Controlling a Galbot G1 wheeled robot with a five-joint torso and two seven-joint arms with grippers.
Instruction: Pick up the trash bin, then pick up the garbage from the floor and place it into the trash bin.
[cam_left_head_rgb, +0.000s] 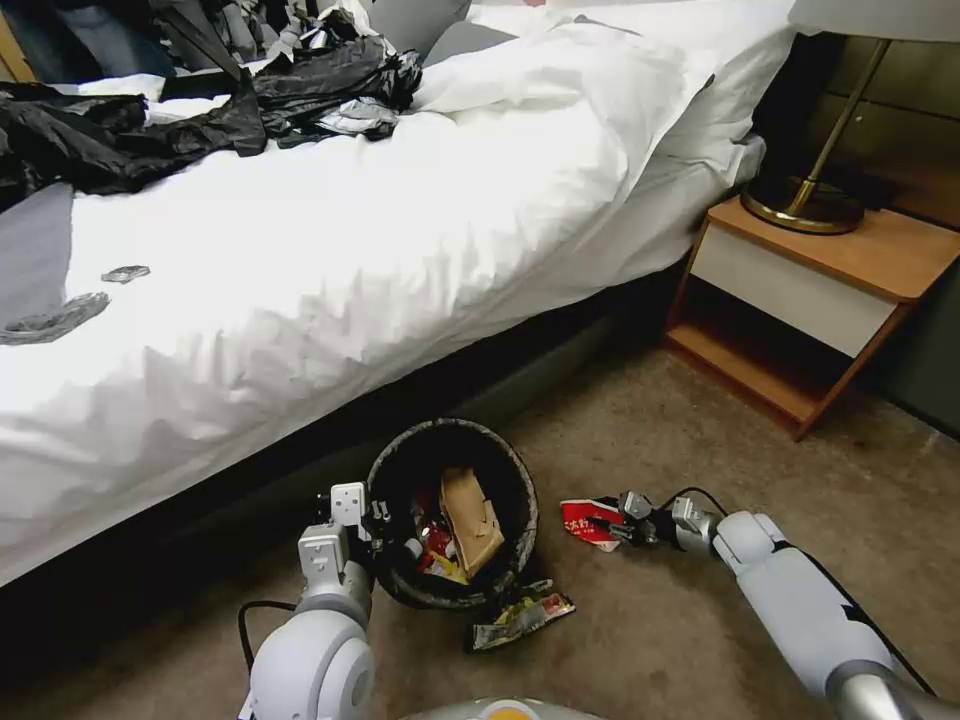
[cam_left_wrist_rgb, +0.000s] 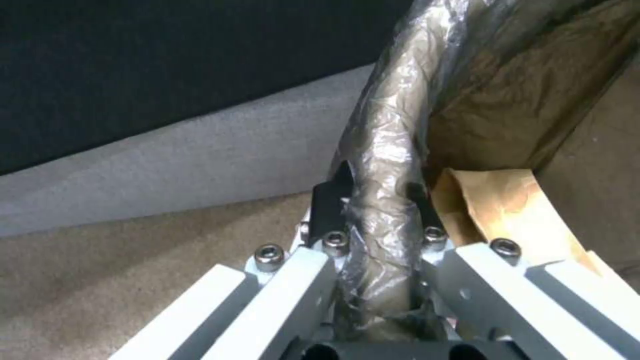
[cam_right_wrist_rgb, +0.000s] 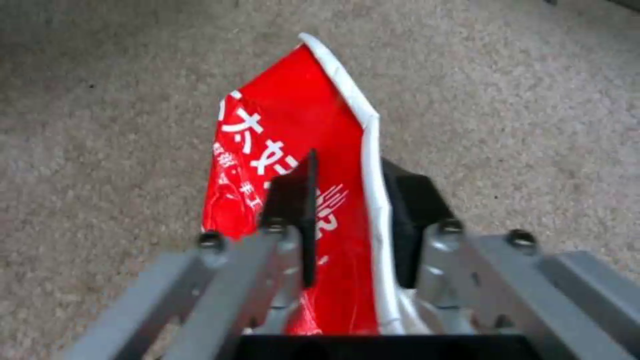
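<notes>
Trash bin (cam_left_head_rgb: 452, 515), a small round bucket lined with a dark plastic bag, sits by the bed, its rim pinched by the left gripper (cam_left_wrist_rgb: 373, 197); paper scraps already lie inside. The right gripper (cam_right_wrist_rgb: 347, 200) is closing on a crushed red-and-white paper cup (cam_right_wrist_rgb: 293, 150), seemingly just above the carpet. A colourful snack wrapper (cam_left_head_rgb: 520, 615) remains beside the bin.

Bin (cam_left_head_rgb: 400, 480) on floor before bed (cam_left_head_rgb: 350, 230); cup (cam_left_head_rgb: 590, 522) just right of bin; wrapper (cam_left_head_rgb: 520, 618) at bin's front; nightstand (cam_left_head_rgb: 800, 300) right of bed.

I'm seeing tan carpet floor (cam_left_head_rgb: 700, 620) carrying a colourful snack wrapper (cam_left_head_rgb: 522, 617) lying flat beside the trash bin (cam_left_head_rgb: 452, 515), nightstand (cam_left_head_rgb: 810, 300) standing on it, bed (cam_left_head_rgb: 350, 240) sitting alongside.
</notes>
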